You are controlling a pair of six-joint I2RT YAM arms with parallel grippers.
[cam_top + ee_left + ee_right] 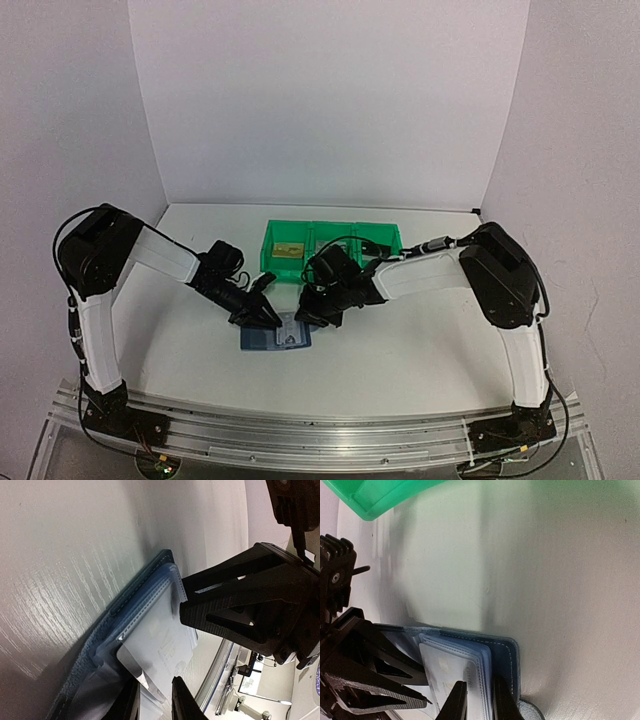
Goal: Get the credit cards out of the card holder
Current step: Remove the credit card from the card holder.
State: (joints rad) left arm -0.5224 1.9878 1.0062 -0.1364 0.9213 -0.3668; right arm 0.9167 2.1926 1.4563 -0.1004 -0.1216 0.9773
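The left fingers [182, 702] are drawn close together on the far edge of the pale sleeves of the card holder [277, 338], and the right fingers [456, 705] are likewise nearly closed over the sleeve edges at the same side, one finger lying over the blue cover. The card holder lies open and flat on the white surface [400, 350], between the two wrists and just in front of the green bins [380, 240]. Its cover is blue, grainy and stitched along the border, with rounded corners; the sleeves inside are thin, cloudy see-through plastic, layered like pages and hemmed with pale stitching. A silver-grey card [155, 647], smooth and matte with a rounded corner, shows among the sleeves in the left wrist view (whether the left fingers pinch the card itself or only the plastic over it cannot be told). Both sets of fingers are black, angular and ribbed with open triangular cut-outs. A tan-gold card [290, 250] lies in the leftmost green bin, which is glossy translucent plastic. In the top view, both sets of fingers cover the far edge of the card holder, and both wrist views cut it off at the lower frame edge.
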